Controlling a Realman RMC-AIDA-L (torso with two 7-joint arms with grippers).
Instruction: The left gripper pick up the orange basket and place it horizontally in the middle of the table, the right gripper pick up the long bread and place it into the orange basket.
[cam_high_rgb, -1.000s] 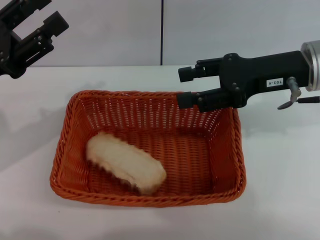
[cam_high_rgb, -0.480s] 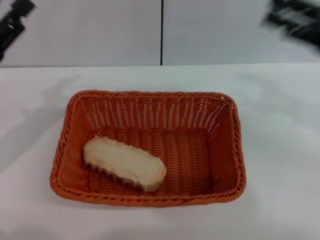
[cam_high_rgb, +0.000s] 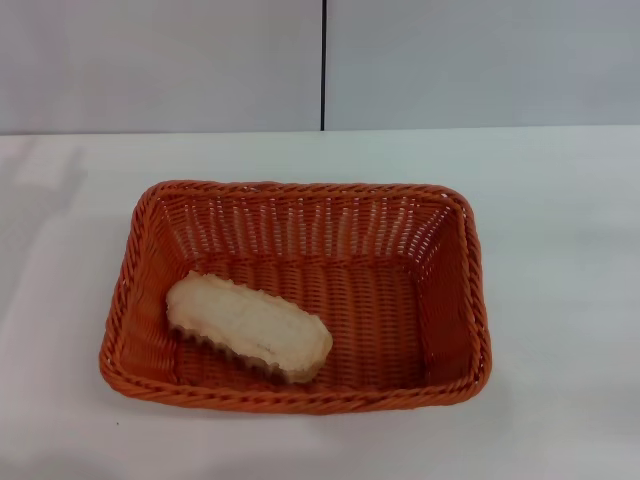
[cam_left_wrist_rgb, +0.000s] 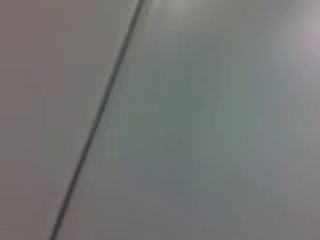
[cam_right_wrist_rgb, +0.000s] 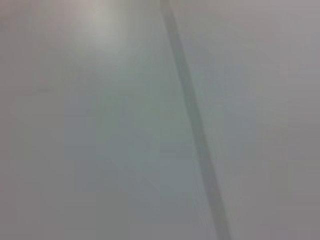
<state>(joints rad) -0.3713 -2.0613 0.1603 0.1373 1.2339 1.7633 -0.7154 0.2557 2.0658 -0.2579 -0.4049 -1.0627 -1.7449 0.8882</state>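
Both my arms gone from head view since a second ago; right gripper no longer over basket rim. My fingers out of sight, spread or closed I cannot tell. Wrist views show only grey wall with dark seam.

Long bread (cam_high_rgb: 249, 328) lies underside up inside orange basket (cam_high_rgb: 455, 300), near its left end, basket lengthwise mid table (cam_high_rgb: 560, 200).

Risk small: stray return sweep could clip rim, shove basket askew.

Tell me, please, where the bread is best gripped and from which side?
Grip the bread across its narrow middle, coming from above: it lies flat and slanted on the basket floor, whose walls block side approaches. A judgement only.
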